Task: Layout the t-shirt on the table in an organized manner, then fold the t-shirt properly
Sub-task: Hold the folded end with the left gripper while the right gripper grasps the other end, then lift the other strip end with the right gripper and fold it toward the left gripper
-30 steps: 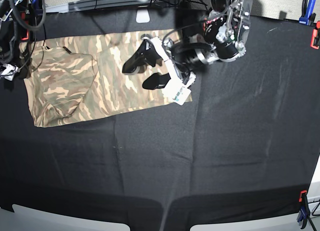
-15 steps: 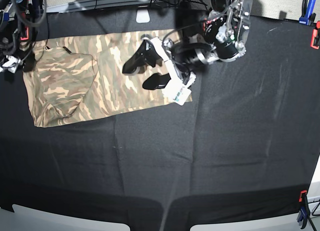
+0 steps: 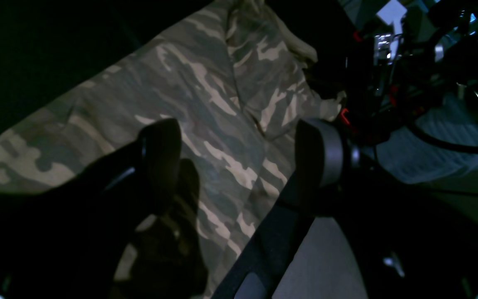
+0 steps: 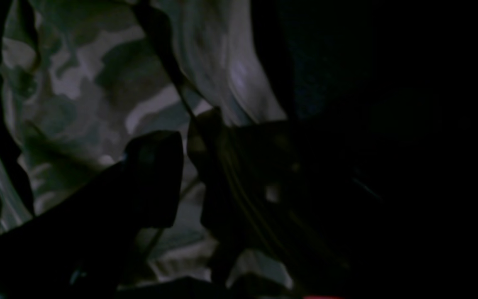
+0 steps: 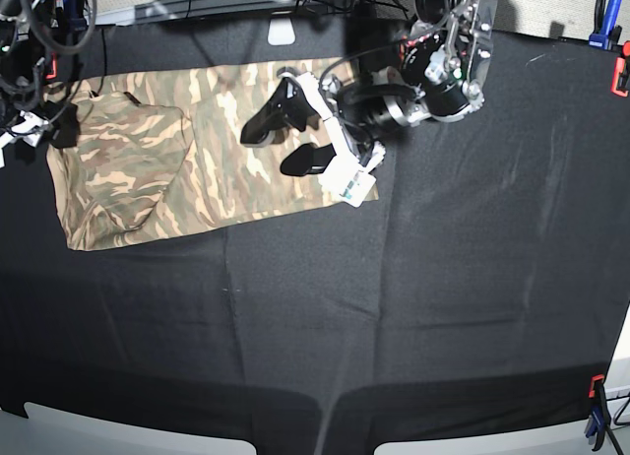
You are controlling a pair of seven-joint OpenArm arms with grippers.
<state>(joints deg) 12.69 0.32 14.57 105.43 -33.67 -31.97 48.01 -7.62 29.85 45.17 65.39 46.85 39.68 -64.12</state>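
Black cloth tabletop fills my base view, mostly bare toward the near side. T-shirt lies at the far end, toward the side my right arm works, already a long camo strip with one flap doubled over near that end, so I judge I'm mid-fold, not laying out. Left arm reaches in from the far edge; left claw hovers over the strip's end nearest the tabletop's middle, fingers part open with nothing between them, cloth visible in the gap in the left wrist view. Right claw hovers at the shirt's other end by the tabletop edge; the right wrist view is very dark, the fingers are open with a fold of fabric at the gap, but it is not gripping. Next move, my guess: drop the left claw onto its end hem, pinch both layers, then carry that end over toward the right arm's side while that end stays pinned. Risk: grabbing only the top layer.
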